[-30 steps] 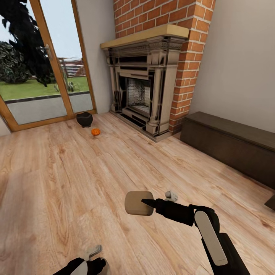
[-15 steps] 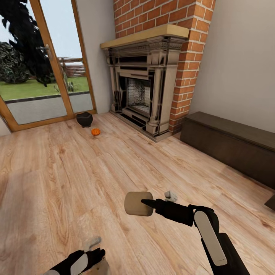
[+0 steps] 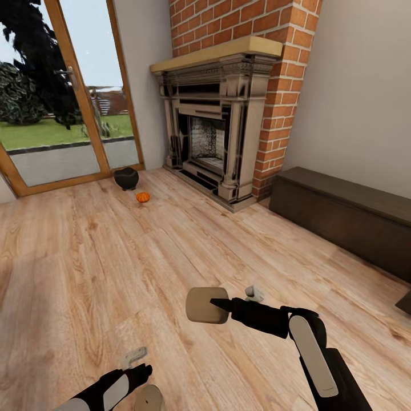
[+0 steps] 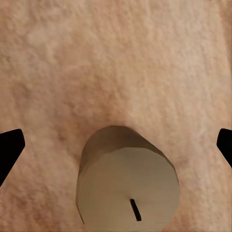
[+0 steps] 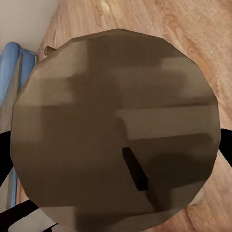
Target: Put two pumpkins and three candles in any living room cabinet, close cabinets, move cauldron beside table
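While the right gripper (image 3: 220, 304) hung above the pale wooden plank floor (image 3: 85, 257), a short, thick cream-white cylindrical candle (image 3: 201, 305) sat pinched between its dark fingers, lying on its side with its wick end turned toward the wrist camera, where its round face (image 5: 116, 130) with the short black wick stood close before the lens and the dark finger edges showed at either side of it. Low in the head view, the left gripper (image 3: 138, 365) was spread wide, its dark fingertips (image 4: 8, 150) well apart at the two sides of the left wrist view, and a second cream-white candle (image 4: 126, 183) stood upright on the floor between them, touched by neither. Far off by the glass door, a small round-bellied black cauldron (image 3: 126, 178) rested on the floor with a small bright orange pumpkin (image 3: 142, 197) just beside it, near the brick fireplace (image 3: 220, 114). Along the right wall ran a long, low dark brown wooden cabinet (image 3: 348, 220), shut.
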Robot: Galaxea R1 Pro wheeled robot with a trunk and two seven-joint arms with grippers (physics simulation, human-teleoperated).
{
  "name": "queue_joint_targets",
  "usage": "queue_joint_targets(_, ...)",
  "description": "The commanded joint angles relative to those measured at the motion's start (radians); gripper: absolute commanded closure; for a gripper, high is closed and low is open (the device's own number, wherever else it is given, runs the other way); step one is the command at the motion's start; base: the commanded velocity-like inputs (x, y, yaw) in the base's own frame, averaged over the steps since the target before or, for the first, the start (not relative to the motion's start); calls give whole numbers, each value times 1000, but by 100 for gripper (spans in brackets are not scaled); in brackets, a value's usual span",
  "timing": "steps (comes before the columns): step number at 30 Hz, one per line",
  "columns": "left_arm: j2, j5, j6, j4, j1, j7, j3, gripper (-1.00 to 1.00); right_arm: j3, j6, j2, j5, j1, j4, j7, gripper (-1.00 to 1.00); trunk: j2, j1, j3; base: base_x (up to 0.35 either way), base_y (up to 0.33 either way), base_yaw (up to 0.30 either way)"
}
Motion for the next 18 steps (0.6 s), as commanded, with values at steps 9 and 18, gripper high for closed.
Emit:
queue_joint_targets(9,5,9,-10,-7,0,-2,-7,-100,-2,5,-3,-6,-1,-3,35,100,-1,1,-9,0,0,0)
queue_joint_targets(18,3,8,-11,-7,0,-3,-6,-100,-2,8,-3,-7,-1,-3,128,100,-3,5,-43,0,0,0)
